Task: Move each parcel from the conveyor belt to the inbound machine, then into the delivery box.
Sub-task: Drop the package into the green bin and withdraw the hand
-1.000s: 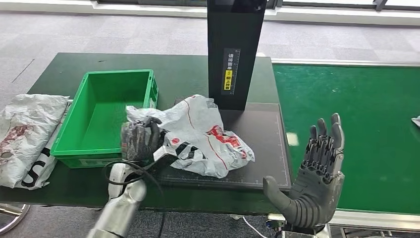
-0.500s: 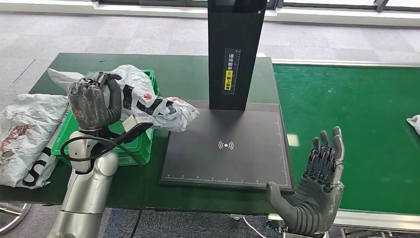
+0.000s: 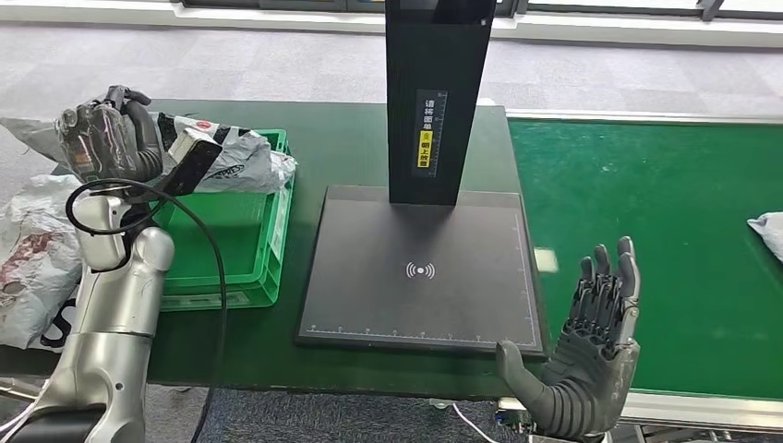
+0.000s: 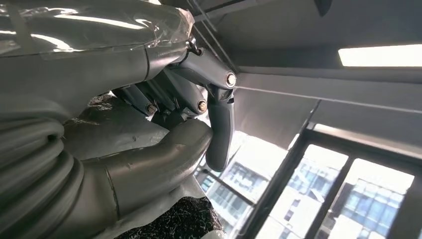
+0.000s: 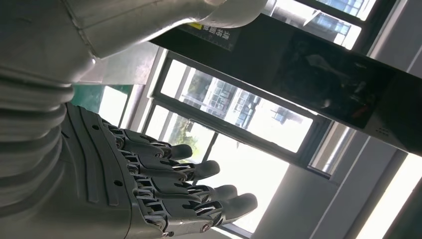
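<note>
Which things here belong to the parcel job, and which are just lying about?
Job: white parcel held by left hand over green box; inbound machine; conveyor belt with next parcel; open right hand.
Lying about: crumpled bags beside the box.

bright daylight | windows blown out in wrist views | soft shadows

arms: silver, jointed | left hand (image 3: pixel 106 138): dark grey | right hand (image 3: pixel 586 355): dark grey | black cable loops at left wrist
</note>
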`<action>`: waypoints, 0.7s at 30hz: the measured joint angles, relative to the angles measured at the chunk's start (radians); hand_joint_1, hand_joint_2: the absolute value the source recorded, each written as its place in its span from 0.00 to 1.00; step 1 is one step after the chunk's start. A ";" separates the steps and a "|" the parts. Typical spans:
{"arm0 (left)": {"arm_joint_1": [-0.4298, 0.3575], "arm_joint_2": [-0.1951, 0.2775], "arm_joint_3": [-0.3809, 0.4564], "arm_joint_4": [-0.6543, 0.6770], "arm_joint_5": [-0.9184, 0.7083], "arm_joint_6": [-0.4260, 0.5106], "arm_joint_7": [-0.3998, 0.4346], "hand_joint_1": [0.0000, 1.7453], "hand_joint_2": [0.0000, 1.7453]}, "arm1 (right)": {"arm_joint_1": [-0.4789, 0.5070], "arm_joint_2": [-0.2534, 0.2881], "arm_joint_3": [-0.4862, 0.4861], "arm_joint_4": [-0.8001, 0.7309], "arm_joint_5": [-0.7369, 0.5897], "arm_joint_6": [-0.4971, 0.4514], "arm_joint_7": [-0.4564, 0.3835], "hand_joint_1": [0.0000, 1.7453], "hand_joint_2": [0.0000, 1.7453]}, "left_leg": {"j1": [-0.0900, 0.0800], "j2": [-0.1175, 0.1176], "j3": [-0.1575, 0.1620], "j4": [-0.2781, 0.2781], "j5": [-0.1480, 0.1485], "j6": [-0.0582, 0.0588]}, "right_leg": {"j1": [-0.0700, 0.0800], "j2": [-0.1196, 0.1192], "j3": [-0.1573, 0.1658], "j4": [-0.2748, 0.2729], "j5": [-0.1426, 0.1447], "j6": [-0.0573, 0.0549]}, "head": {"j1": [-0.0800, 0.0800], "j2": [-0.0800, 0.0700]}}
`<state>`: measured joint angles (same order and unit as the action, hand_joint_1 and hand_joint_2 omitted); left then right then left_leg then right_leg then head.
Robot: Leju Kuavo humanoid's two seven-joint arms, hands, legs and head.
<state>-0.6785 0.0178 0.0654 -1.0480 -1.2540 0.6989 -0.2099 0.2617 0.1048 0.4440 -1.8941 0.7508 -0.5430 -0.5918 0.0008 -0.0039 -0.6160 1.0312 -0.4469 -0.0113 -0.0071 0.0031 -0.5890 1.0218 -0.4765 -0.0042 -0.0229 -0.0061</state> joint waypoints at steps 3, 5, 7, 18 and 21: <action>-0.027 0.030 0.048 0.108 -0.006 0.000 0.025 1.00 1.00 | -0.002 -0.004 0.000 0.008 -0.018 0.004 -0.002 0.00 1.00 | 0.000 0.001 0.000 0.000 0.000 0.000 | 0.000 0.001 0.000 0.000 0.000 0.000 | 0.000 0.000; -0.043 0.053 0.087 0.191 -0.020 0.000 0.039 1.00 1.00 | -0.003 -0.006 0.000 0.015 -0.024 0.008 -0.003 0.00 1.00 | 0.000 0.004 0.000 0.000 0.000 0.000 | 0.000 0.002 -0.001 0.000 0.000 -0.001 | 0.000 0.000; -0.054 0.068 0.128 0.273 -0.036 -0.003 0.060 1.00 1.00 | -0.004 -0.008 0.000 0.023 -0.024 0.013 -0.001 0.00 1.00 | 0.000 0.004 0.000 0.000 0.000 -0.001 | 0.000 0.002 -0.002 0.000 0.001 -0.001 | 0.000 0.000; -0.048 0.083 0.231 0.515 0.001 -0.077 0.061 0.00 0.00 | -0.009 -0.012 0.000 0.051 -0.005 0.054 0.038 0.00 1.00 | 0.000 0.002 0.000 0.000 0.000 0.000 | 0.000 0.001 -0.001 0.000 0.001 -0.001 | 0.000 0.000; 0.005 0.043 0.246 0.464 0.123 -0.097 -0.045 0.00 0.00 | -0.005 -0.013 -0.001 0.052 0.009 0.068 0.053 0.00 1.00 | -0.001 0.002 0.000 0.000 0.000 0.000 | 0.000 0.001 -0.002 0.000 0.000 -0.001 | 0.000 0.000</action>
<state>-0.6740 0.0610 0.3115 -0.5839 -1.1311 0.6019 -0.2549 0.2570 0.0919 0.4432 -1.8419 0.7602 -0.4749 -0.5392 0.0003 -0.0017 -0.6164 1.0312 -0.4472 -0.0116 -0.0075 0.0041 -0.5905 1.0217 -0.4760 -0.0056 -0.0231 -0.0061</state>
